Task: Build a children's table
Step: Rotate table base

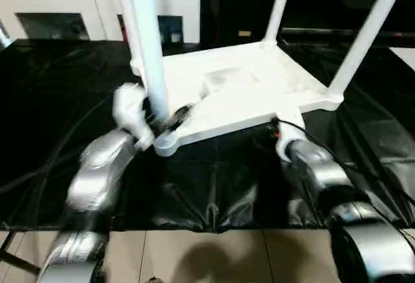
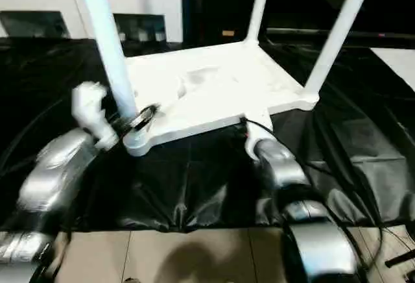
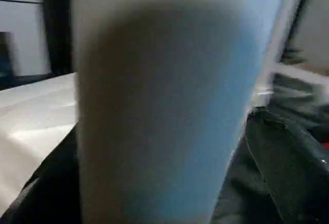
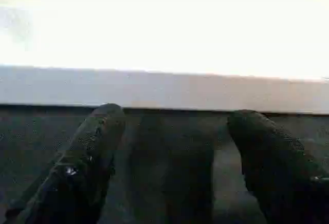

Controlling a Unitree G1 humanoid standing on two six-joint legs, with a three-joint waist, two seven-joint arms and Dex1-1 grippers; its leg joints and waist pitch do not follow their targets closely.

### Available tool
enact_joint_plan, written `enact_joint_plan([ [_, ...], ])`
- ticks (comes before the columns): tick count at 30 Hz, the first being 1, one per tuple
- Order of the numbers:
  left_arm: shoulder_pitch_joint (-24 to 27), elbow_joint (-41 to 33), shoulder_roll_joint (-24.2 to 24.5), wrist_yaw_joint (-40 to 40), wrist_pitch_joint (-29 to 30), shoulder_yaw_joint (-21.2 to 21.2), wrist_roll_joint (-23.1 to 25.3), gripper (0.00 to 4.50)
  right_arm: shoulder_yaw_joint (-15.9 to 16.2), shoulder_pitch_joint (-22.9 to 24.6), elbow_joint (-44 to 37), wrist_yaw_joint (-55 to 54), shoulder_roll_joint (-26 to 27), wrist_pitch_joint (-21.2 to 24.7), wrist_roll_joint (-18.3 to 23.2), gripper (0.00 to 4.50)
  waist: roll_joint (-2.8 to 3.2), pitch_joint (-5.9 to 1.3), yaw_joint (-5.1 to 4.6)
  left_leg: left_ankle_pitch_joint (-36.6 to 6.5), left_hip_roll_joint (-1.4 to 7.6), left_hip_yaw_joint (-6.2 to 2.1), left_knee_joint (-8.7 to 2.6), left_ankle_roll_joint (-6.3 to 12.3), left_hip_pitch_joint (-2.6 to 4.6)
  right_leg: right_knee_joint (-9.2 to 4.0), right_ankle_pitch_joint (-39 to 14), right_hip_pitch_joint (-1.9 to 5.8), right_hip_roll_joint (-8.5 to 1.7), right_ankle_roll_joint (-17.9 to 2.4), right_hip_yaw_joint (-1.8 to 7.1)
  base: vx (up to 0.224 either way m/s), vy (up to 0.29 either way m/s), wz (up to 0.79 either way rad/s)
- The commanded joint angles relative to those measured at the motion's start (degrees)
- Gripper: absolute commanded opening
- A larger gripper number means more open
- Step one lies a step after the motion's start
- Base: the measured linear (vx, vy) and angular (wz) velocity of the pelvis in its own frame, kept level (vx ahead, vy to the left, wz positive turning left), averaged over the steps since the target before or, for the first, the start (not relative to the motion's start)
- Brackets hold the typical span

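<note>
The children's table (image 1: pixel 240 95) lies upside down on a black sheet, its ribbed underside facing up. Four white legs stand in its corner sockets: the near-left leg (image 1: pixel 146 36), the two far legs (image 1: pixel 279 4) and the right leg (image 1: pixel 369 30). My left gripper (image 1: pixel 162 121) is closed around the base of the near-left leg, just above its socket; in the left wrist view that leg (image 3: pixel 169 106) sits between my black fingers (image 3: pixel 288 167). My right gripper (image 1: pixel 280 130) is open at the table top's near edge (image 4: pixel 164 88), with its fingertips (image 4: pixel 103 131) close to the edge and nothing between them.
The black sheet (image 1: pixel 58 101) covers the work surface and ends at a front edge above the tiled floor (image 1: pixel 194 257). A white cabinet with glass doors (image 1: pixel 65 10) stands behind at the left. A cable (image 2: pixel 311 166) runs along my right forearm.
</note>
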Motion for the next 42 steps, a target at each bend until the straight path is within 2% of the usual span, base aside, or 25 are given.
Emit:
enact_joint_plan([
  [1, -1.02, -1.54, -0.78, -7.68, 3.66, -2.17, -4.50, 4.35, -0.73, -1.14, 2.51, -0.62, 0.10, -0.67, -0.32, 3.75, 0.53, -4.56, 0.07, -2.06, 2.70, -0.49, -3.44, 3.51, 1.44, -3.16, 9.48, 3.16, -5.00, -16.86, 2.74, 0.000, 0.000, 0.00],
  [2, -0.54, -3.94, -0.46, -13.04, 7.38, -2.95, -8.00, 4.35, -0.53, -1.48, 3.82, -0.61, 0.29, -0.95, -0.71, 3.75, 0.63, -4.59, 0.52, -0.87, 2.90, -0.41, -3.40, 4.24, 1.47, -2.96, 11.56, 3.14, -4.86, -17.68, 2.55, 0.000, 0.000, 0.00],
  [4, 0.16, -6.31, 0.06, -15.90, 10.54, -3.71, -10.34, 4.35, -0.20, -1.57, 4.69, -0.59, 0.36, -1.07, -1.16, 3.75, 0.50, -4.57, 0.62, -0.49, 2.98, -0.34, -3.39, 4.35, 1.35, -2.73, 12.37, 3.25, -4.83, -18.04, 2.43, 0.000, 0.000, 0.00],
  [5, 0.70, -8.04, 0.50, -17.96, 12.65, -4.38, -12.07, 4.35, -0.07, -1.67, 5.25, -0.48, 0.44, -1.30, -1.40, 3.75, 0.17, -4.56, 0.62, -0.97, 3.00, -0.23, -3.39, 4.79, 1.22, -2.74, 11.58, 3.42, -4.85, -18.00, 2.40, 0.000, 0.000, 0.00],
  [6, 0.70, -8.04, 0.50, -17.96, 12.65, -4.38, -12.07, 4.35, -0.07, -1.67, 5.25, -0.48, 0.44, -1.30, -1.40, 3.75, 0.27, -4.48, 0.61, -1.53, 3.02, -0.18, -3.40, 4.86, 1.24, -2.88, 10.85, 3.33, -4.91, -17.92, 2.40, 0.000, 0.000, 0.00],
  [8, 1.71, -10.99, 1.47, -22.27, 16.22, -5.99, -14.68, 4.35, 0.08, -2.13, 6.68, -0.14, 0.76, -2.31, -1.71, 3.75, 0.15, -4.31, 0.44, -3.02, 3.04, -0.12, -3.53, 4.60, 1.24, -3.11, 8.13, 3.35, -5.02, -17.66, 2.43, 0.000, 0.000, 0.00],
  [10, 2.40, -13.19, 2.03, -24.01, 18.70, -7.02, -15.84, 4.35, 0.12, -2.43, 7.42, 0.42, 1.07, -3.03, -1.73, 3.75, -0.12, -4.18, 0.11, -4.06, 3.08, -0.10, -3.65, 4.04, 1.10, -3.27, 5.35, 3.42, -5.09, -17.30, 2.43, 0.000, 0.000, 0.00],
  [12, 4.11, -17.84, 2.79, -25.03, 22.09, -9.18, -17.66, 4.35, 0.52, -2.43, 7.52, 1.14, 1.43, -3.53, -2.03, 3.75, -0.08, -4.00, -0.22, -5.03, 3.05, -0.04, -3.76, 3.48, 1.11, -3.55, 2.95, 3.35, -5.02, -16.87, 2.50, 0.000, 0.000, 0.00],
  [13, 5.26, -20.87, 2.92, -25.35, 23.89, -10.55, -18.80, 4.35, 0.79, -2.42, 7.53, 1.67, 1.70, -3.88, -2.23, 3.75, -0.12, -4.06, -0.19, -5.05, 3.18, -0.01, -3.73, 3.24, 1.30, -3.49, 3.04, 3.28, -5.07, -16.88, 2.52, 0.000, 0.000, 0.00],
  [14, 6.23, -23.46, 2.85, -25.45, 25.29, -11.73, -19.53, 4.35, 1.00, -2.46, 7.67, 2.04, 1.93, -4.15, -2.37, 3.75, -0.20, -4.00, -0.48, -4.76, 3.12, -0.04, -3.76, 3.42, 1.04, -3.47, 3.45, 3.38, -5.09, -16.81, 2.57, 0.000, 0.000, 0.00],
  [15, 6.76, -24.95, 2.62, -25.40, 26.02, -12.45, -19.87, 4.35, 1.13, -2.52, 7.81, 2.18, 2.07, -4.34, -2.46, 3.75, -0.16, -4.01, -0.57, -4.68, 3.03, 0.03, -3.71, 3.58, 1.16, -3.53, 3.68, 3.28, -4.94, -16.70, 2.61, 0.000, 0.000, 0.00],
  [19, 7.51, -27.23, 0.91, -24.50, 26.75, -14.07, -19.80, 4.35, 1.18, -2.60, 8.17, 2.23, 2.43, -4.80, -2.63, 3.75, -0.22, -3.94, -0.75, -4.82, 3.04, 0.11, -3.73, 3.88, 1.26, -3.71, 3.49, 3.26, -4.90, -16.66, 2.75, 0.000, 0.000, 0.00],
  [22, 6.82, -26.42, -1.55, -23.28, 25.40, -15.38, -18.07, 4.35, 1.14, -2.55, 8.50, 2.26, 2.77, -5.25, -3.08, 3.75, -0.06, -3.81, -0.95, -5.63, 2.86, 0.11, -3.76, 3.71, 1.25, -3.97, 2.11, 3.24, -4.80, -16.28, 2.81, 0.000, 0.000, 0.00],
  [25, 5.04, -22.66, -4.05, -18.82, 20.53, -15.55, -13.33, 4.35, 1.15, -2.50, 8.69, 2.06, 2.92, -5.55, -3.34, 3.75, -0.04, -3.76, -1.08, -7.16, 2.99, 0.05, -3.88, 3.25, 1.49, -4.37, 0.70, 3.22, -4.72, -15.89, 2.85, 0.000, 0.000, 0.00],
  [26, 4.54, -21.66, -4.35, -17.28, 19.56, -15.55, -12.09, 4.35, 1.15, -2.54, 8.77, 1.94, 2.92, -5.63, -3.41, 3.75, 0.17, -3.72, -1.06, -7.58, 2.95, 0.00, -3.92, 3.04, 1.55, -4.44, 0.16, 3.22, -4.70, -15.52, 2.85, 0.000, 0.000, 0.00],
  [27, 4.54, -21.66, -4.35, -17.28, 19.56, -15.55, -12.09, 4.35, 1.15, -2.54, 8.77, 1.94, 2.92, -5.63, -3.41, 3.75, 0.04, -3.80, -1.07, -7.75, 2.96, -0.06, -3.95, 2.77, 1.58, -4.42, -0.13, 3.31, -4.72, -15.19, 2.83, 0.000, 0.000, 0.00],
  [28, 2.12, -16.22, -5.00, -11.94, 15.37, -14.56, -7.90, 4.35, 0.84, -2.46, 8.82, 1.33, 2.78, -5.58, -3.35, 3.75, 0.41, -3.82, -1.08, -7.46, 2.89, -0.09, -3.96, 2.74, 1.57, -4.52, 0.45, 3.26, -4.56, -14.99, 2.79, 0.000, 0.000, 0.00],
  [29, 1.12, -13.94, -5.04, -9.81, 13.39, -13.92, -6.36, 4.35, 0.68, -2.35, 8.81, 0.98, 2.63, -5.58, -3.34, 3.75, 0.28, -3.82, -1.11, -7.46, 2.81, -0.06, -3.94, 2.70, 1.64, -4.55, 0.72, 3.28, -4.54, -14.96, 2.79, 0.000, 0.000, 0.00],
  [30, 0.08, -11.77, -4.73, -7.89, 12.28, -13.29, -5.10, 4.35, 0.43, -2.21, 8.80, 0.54, 2.40, -5.56, -3.26, 3.75, 0.46, -3.86, -1.06, -7.53, 2.92, -0.10, -3.95, 2.64, 1.66, -4.46, 1.00, 3.31, -4.66, -15.16, 2.80, 0.000, 0.000, 0.00],
  [32, -0.44, -10.76, -4.46, -6.90, 11.91, -12.96, -4.53, 4.35, 0.21, -2.16, 8.86, 0.29, 2.26, -5.60, -3.27, 3.75, 0.28, -3.81, -1.08, -9.03, 2.90, -0.14, -4.07, 2.20, 1.68, -4.68, -0.95, 3.33, -4.77, -14.99, 2.73, 0.000, 0.000, 0.00],
  [33, -1.37, -8.48, -3.28, -5.96, 9.67, -11.76, -3.50, 4.35, -0.27, -1.78, 8.79, -0.07, 1.52, -5.78, -3.14, 3.75, 0.35, -3.79, -1.21, -9.08, 2.75, -0.21, -4.08, 1.90, 1.43, -4.74, -1.78, 3.49, -4.79, -14.80, 2.70, 0.000, 0.000, 0.00],
  [35, -1.92, -6.71, -2.26, -4.85, 8.22, -11.26, -2.11, 4.35, -0.58, -1.46, 8.59, -0.07, 0.93, -5.95, -3.00, 3.75, 0.32, -3.84, -1.45, -9.34, 2.74, -0.21, -4.05, 1.79, 1.39, -4.71, -2.14, 3.43, -4.81, -14.73, 2.71, 0.000, 0.000, 0.00],
  [36, -2.27, -5.38, -1.71, -3.49, 7.36, -11.02, -1.06, 4.35, -0.73, -1.21, 8.34, 0.09, 0.53, -6.08, -2.88, 3.75, 0.52, -3.88, -1.62, -9.57, 2.71, -0.19, -3.99, 1.77, 1.43, -4.79, -2.27, 3.35, -4.76, -14.75, 2.67, 0.000, 0.000, 0.00],
  [39, -2.99, -2.32, -1.28, -2.00, 4.64, -10.46, 0.40, 4.35, -0.95, -0.64, 7.82, 0.52, -0.24, -6.36, -2.65, 3.75, 0.36, -3.91, -2.04, -9.64, 2.67, -0.22, -3.95, 2.25, 1.27, -4.77, -2.05, 3.43, -4.79, -15.15, 2.63, 0.000, 0.000, 0.00],
  [42, -2.71, -1.25, -0.80, -1.48, 3.56, -10.76, 1.49, 4.35, -1.09, 0.52, 6.77, 1.39, -1.32, -6.80, -2.43, 3.75, 0.37, -4.05, -1.89, -8.72, 2.81, -0.10, -3.77, 3.14, 1.36, -4.68, -0.52, 3.31, -4.92, -15.95, 2.70, 0.000, 0.000, 0.00],
])
